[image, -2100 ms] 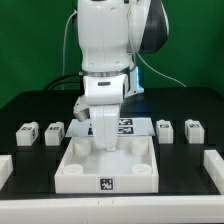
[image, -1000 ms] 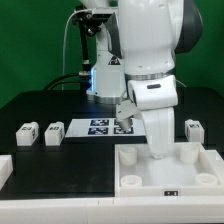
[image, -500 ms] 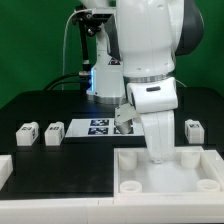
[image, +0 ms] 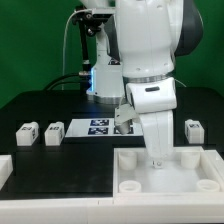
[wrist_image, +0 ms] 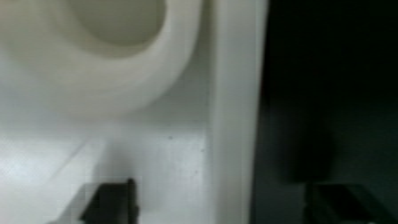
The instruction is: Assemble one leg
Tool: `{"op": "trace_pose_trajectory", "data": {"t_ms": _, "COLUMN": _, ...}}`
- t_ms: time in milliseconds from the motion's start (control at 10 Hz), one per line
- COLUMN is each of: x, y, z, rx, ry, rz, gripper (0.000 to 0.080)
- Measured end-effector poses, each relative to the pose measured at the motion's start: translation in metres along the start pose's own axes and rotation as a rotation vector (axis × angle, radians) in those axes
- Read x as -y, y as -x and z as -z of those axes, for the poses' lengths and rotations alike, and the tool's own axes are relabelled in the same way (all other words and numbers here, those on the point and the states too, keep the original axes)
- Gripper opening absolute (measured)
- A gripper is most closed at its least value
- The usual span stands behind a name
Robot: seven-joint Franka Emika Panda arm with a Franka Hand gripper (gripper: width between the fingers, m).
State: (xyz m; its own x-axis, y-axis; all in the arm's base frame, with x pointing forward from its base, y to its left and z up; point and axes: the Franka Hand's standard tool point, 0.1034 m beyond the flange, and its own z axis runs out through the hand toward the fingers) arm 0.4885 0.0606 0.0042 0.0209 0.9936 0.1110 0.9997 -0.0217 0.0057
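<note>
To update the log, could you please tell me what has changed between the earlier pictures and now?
The arm swung toward the exterior view's right, and the tray part went with it, then came slightly nearer the camera. The gripper now straddles the tray's wall; it isn't clamping it. Three legs and the marker board stayed put.

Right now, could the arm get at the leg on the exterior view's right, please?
Probably yes. That leg stands alone on the table beyond the tray, nothing over it; the fingers only need lifting clear of the tray's wall.
</note>
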Motion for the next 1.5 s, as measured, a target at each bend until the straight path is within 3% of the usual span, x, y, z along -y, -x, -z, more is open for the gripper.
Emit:
{"op": "trace_pose_trajectory", "data": {"t_ms": 100, "x": 0.0, "y": 0.0, "z": 0.0, "rx": 0.0, "ry": 0.0, "rz": 0.0, "gripper": 0.0586}}
{"op": "trace_pose_trajectory", "data": {"t_ms": 200, "x": 0.0, "y": 0.0, "z": 0.0, "rx": 0.0, "ry": 0.0, "rz": 0.0, "gripper": 0.0636}}
{"op": "trace_pose_trajectory", "data": {"t_ms": 800, "x": -0.001, "y": 0.0, "z": 0.001, "rx": 0.0, "ry": 0.002, "rz": -0.004, "gripper": 0.0649}}
{"op": "trace_pose_trajectory", "data": {"t_ms": 1100, "x": 0.01, "y": -0.013, "z": 0.036, "rx": 0.018, "ry": 0.041, "rz": -0.139, "gripper": 0.0649}}
{"op": "trace_pose_trajectory", "data": {"t_ms": 1500, "x": 0.034, "y": -0.063, "z": 0.067, "rx": 0.006, "ry": 0.085, "rz": -0.582, "gripper": 0.0649}}
